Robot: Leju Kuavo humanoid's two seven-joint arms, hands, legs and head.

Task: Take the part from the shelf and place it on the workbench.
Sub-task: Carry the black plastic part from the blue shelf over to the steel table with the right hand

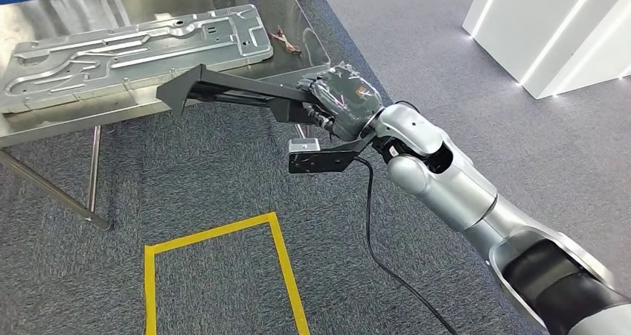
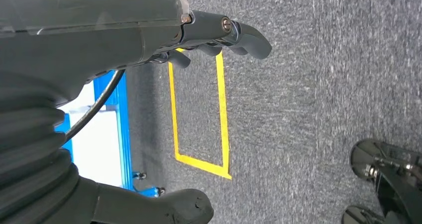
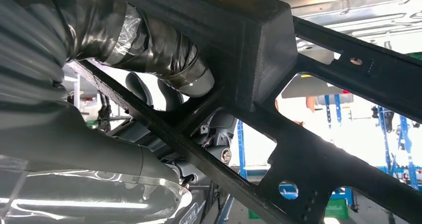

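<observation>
My right hand [image 1: 342,100] grips a long black metal frame part [image 1: 223,89] and holds it out level, its far end reaching over the front edge of the steel workbench [image 1: 45,123]. In the right wrist view the black frame part [image 3: 298,134] crosses close in front of the taped thumb [image 3: 164,59], which presses against it. My left hand [image 2: 149,30] hangs over the grey carpet, holding nothing, its fingers [image 2: 239,35] loosely extended.
A large stamped silver sheet-metal panel [image 1: 134,52] lies on the workbench, with a small reddish object [image 1: 285,41] beside it near the right corner. Yellow tape [image 1: 223,234] marks a rectangle on the carpet below. A white block [image 1: 551,30] stands at the right. A black cable [image 1: 372,223] hangs from my right wrist.
</observation>
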